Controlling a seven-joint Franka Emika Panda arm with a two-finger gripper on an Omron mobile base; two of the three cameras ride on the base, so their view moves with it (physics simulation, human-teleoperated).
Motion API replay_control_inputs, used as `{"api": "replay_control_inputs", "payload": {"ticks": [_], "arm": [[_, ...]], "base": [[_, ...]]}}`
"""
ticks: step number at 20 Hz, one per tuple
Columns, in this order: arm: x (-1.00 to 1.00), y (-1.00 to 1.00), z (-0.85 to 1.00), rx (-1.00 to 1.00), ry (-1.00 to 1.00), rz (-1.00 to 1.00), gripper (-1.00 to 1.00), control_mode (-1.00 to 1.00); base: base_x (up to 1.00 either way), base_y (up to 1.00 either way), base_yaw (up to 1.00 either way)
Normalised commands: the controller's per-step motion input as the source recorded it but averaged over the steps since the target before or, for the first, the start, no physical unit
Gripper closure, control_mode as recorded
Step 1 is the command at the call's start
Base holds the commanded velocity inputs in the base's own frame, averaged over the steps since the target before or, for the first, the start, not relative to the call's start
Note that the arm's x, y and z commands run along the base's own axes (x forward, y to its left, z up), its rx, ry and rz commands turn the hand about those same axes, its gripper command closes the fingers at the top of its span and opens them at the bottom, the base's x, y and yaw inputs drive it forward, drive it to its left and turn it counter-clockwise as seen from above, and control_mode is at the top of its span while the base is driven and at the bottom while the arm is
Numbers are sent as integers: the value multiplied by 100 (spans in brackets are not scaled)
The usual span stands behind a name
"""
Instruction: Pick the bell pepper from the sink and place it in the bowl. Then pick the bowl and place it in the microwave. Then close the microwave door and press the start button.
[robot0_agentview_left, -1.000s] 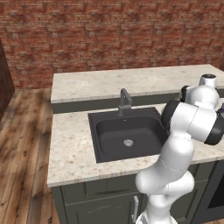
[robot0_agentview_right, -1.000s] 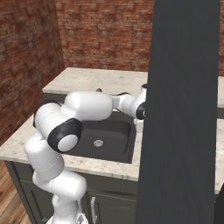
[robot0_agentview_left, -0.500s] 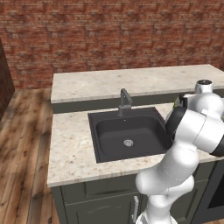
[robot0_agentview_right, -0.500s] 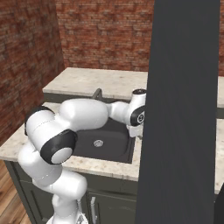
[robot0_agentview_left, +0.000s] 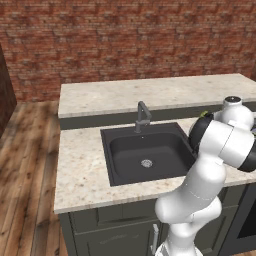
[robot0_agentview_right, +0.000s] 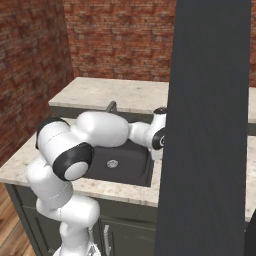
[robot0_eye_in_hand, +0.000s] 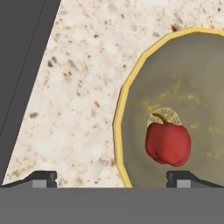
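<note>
Pepper work looks finished: the bell pepper lies inside the bowl, resting on the olive floor of it near the centre, and the bowl sits on the speckled desk just beside the sink, whose dark edge runs along one side of the hand view. The sink itself holds nothing but its round silver drain, with the grey faucet standing at its back edge. The fingers stand wide apart and hold nothing; one tip is over the bare desk and the other over the bowl's inside, with the pepper lying free between and beyond them. In the left base view the arm reaches toward the right end of the desk, where a sliver of the bowl's greenish rim peeks out behind the elbow. So the first stage, moving the pepper from sink to bowl, appears done. Everything else remains, as far as I can judge: the bowl has not been lifted, it must go into the microwave, and then the door needs closing and the start button pressing. A tall dark panel fills much of the right base view; it may be the open microwave door, though I cannot tell for certain.
</note>
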Motion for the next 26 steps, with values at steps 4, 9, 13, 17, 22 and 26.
{"api": "replay_control_inputs", "payload": {"ticks": [4,9,13,17,22,26], "arm": [[20,-15,-34,0,1,0,-100,-100],[19,-15,-33,0,2,0,-100,-100],[12,-18,-25,0,1,0,-100,-100],[1,-16,-15,0,0,0,100,-100],[-1,-1,0,0,-1,0,100,-100],[0,1,0,-1,1,0,100,-100]], "base": [[0,0,0],[0,0,0],[0,0,0],[0,0,0],[0,0,0],[0,0,0]]}}
